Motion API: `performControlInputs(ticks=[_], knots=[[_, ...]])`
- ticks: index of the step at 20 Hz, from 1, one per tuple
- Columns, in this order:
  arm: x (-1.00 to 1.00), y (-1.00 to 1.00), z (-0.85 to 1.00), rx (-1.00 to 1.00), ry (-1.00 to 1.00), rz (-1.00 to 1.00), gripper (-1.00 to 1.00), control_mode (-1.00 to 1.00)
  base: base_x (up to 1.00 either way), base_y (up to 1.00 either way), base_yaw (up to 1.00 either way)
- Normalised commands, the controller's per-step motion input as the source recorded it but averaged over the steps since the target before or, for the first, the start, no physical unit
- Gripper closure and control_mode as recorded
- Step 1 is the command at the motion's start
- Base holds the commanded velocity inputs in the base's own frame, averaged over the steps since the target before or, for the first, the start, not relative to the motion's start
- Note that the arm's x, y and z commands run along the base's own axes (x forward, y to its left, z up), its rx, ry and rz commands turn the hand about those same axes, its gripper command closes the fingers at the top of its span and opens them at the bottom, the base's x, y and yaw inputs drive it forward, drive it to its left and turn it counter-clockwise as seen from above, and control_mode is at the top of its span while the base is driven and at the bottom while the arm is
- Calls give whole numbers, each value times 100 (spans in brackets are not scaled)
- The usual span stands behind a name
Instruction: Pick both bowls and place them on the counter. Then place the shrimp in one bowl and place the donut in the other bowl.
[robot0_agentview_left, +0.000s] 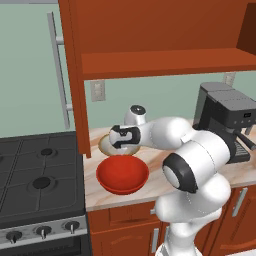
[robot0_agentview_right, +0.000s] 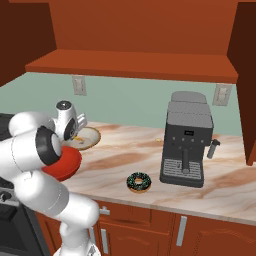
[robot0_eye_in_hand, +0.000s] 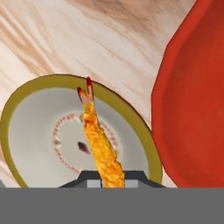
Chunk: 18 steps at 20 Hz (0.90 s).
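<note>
My gripper (robot0_eye_in_hand: 113, 181) is shut on the shrimp (robot0_eye_in_hand: 103, 144), a curved orange piece that hangs tail-out over the middle of the cream-beige bowl (robot0_eye_in_hand: 35, 127). This bowl (robot0_agentview_left: 105, 145) sits on the marbled counter (robot0_agentview_right: 125, 152) near the back wall, partly hidden by my hand (robot0_agentview_left: 123, 137). The glossy red bowl (robot0_agentview_left: 122, 174) rests on the counter right in front of it, almost touching the cream bowl's rim (robot0_eye_in_hand: 192, 109). The chocolate donut (robot0_agentview_right: 138, 182) with sprinkles lies on the counter to the right, close to the front edge.
A dark coffee machine (robot0_agentview_right: 187, 145) stands on the counter right of the donut. The black stove top (robot0_agentview_left: 35, 175) adjoins the counter on the left. A wooden cabinet shelf (robot0_agentview_left: 165, 62) hangs low over the bowls, with its side panel (robot0_agentview_left: 77, 100) dropping beside the cream bowl.
</note>
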Motion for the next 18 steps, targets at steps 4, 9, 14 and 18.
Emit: performControlInputs(ticks=[4, 9, 14, 18], knots=[[3, 13, -12, 0, 0, 0, 100, -100, 0, 0, 0], [13, 11, -13, 0, 0, 0, 100, -100, 0, 0, 0], [15, 7, -8, 0, 0, 0, 100, -100, 0, 0, 0], [17, 4, -1, -1, 1, 0, 100, -100, 0, 0, 0]])
